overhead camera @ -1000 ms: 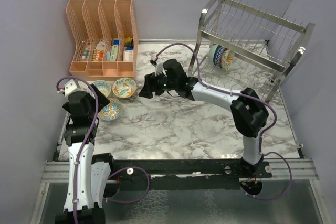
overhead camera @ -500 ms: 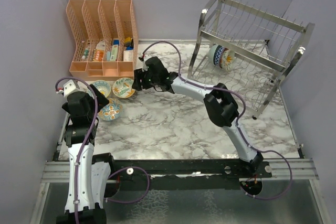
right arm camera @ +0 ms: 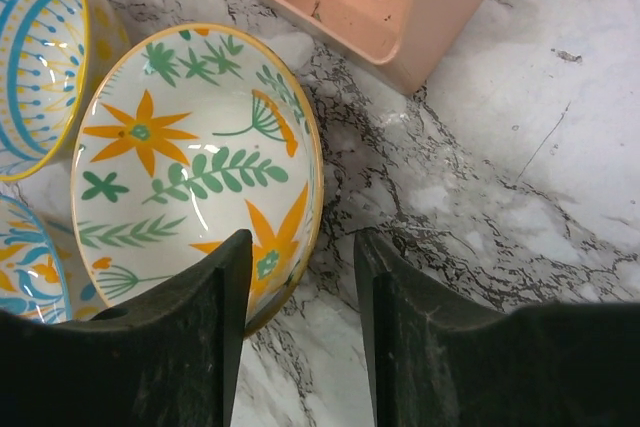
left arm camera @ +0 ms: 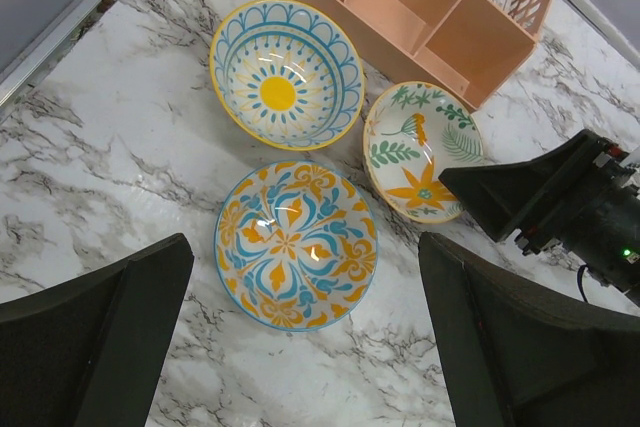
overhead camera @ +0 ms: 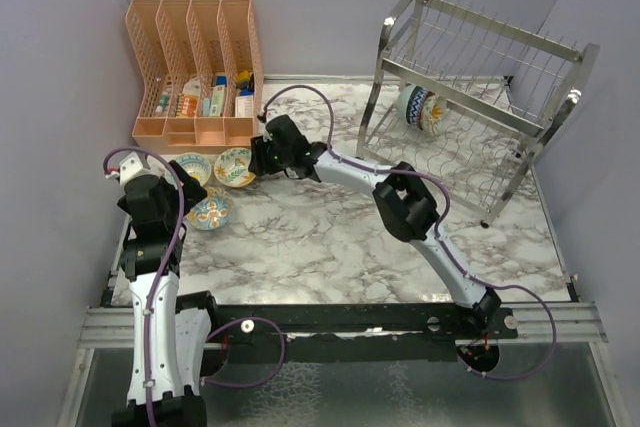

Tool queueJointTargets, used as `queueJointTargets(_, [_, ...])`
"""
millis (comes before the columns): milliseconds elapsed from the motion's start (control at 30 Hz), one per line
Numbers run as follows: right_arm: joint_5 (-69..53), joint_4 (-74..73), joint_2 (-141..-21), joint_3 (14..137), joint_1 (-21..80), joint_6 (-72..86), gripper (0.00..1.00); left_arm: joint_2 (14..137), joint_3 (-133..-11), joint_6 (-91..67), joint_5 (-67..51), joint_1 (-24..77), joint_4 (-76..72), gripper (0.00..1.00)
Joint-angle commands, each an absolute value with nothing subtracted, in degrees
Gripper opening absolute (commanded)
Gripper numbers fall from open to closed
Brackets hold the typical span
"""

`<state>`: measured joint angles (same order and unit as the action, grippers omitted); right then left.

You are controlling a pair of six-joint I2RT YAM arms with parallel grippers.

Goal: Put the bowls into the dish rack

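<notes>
Marble worktop (overhead camera: 330, 237), three bowls (overhead camera: 212, 211) clustered at 9 o'clock, a fourth bowl (overhead camera: 422, 107) half hidden behind dish rack (overhead camera: 480, 67) wires at 2 o'clock.
Right jaws stand apart astride the rim of the leaf-patterned bowl (right arm camera: 190, 157); left jaws gape wide above the orange-blue bowl (left arm camera: 295, 245).

I look down on a counter (overhead camera: 330, 247) whose white top is veined with grey, like marble. Behind the counter rises a plain, pale lavender back wall (overhead camera: 310, 7). A left wall (overhead camera: 50, 97) and a right wall (overhead camera: 610, 147) of the same colour close in on the counter's two sides. On the counter's far left corner stands a peach plastic mesh organizer (overhead camera: 195, 67), close to the back wall. Along the counter's near edge runs a metal rail (overhead camera: 100, 322), and nearer than that lies a ribbed, greyish panel (overhead camera: 400, 387). The light on the counter is soft and even, with only faint shadows.
</notes>
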<state>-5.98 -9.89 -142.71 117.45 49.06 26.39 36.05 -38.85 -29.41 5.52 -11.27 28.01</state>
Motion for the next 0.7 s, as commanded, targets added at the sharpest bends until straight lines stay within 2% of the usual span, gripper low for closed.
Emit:
queueJointTargets(0, [-2.1,-11.3,-145.7,121.1,49.9,26.9,0.41,36.0,-38.4,-29.0,3.2,-11.9,26.2,0.99])
queueJointTargets(133, [-0.2,-11.3,-145.2,120.6,50.1,26.6,0.25,36.3,-38.4,-29.1,2.9,-12.2,26.0,0.99])
queueJointTargets(233, [1.1,-11.0,-144.4,119.8,50.1,26.2,0.17,36.6,-38.4,-29.0,2.6,-12.5,25.9,0.99])
queueJointTargets(333, [3.1,-9.7,-142.5,117.5,50.3,25.8,0.03,36.6,-38.4,-29.0,2.6,-12.7,26.0,0.99])
queueJointTargets(500, [5.9,-10.2,-137.8,113.7,50.4,24.4,0.01,36.5,-38.5,-29.0,2.6,-13.0,26.0,0.99])
queueJointTargets(667, [7.5,-9.7,-129.1,104.4,50.3,22.7,0.01,36.5,-38.3,-29.0,2.3,-13.3,25.9,0.99])
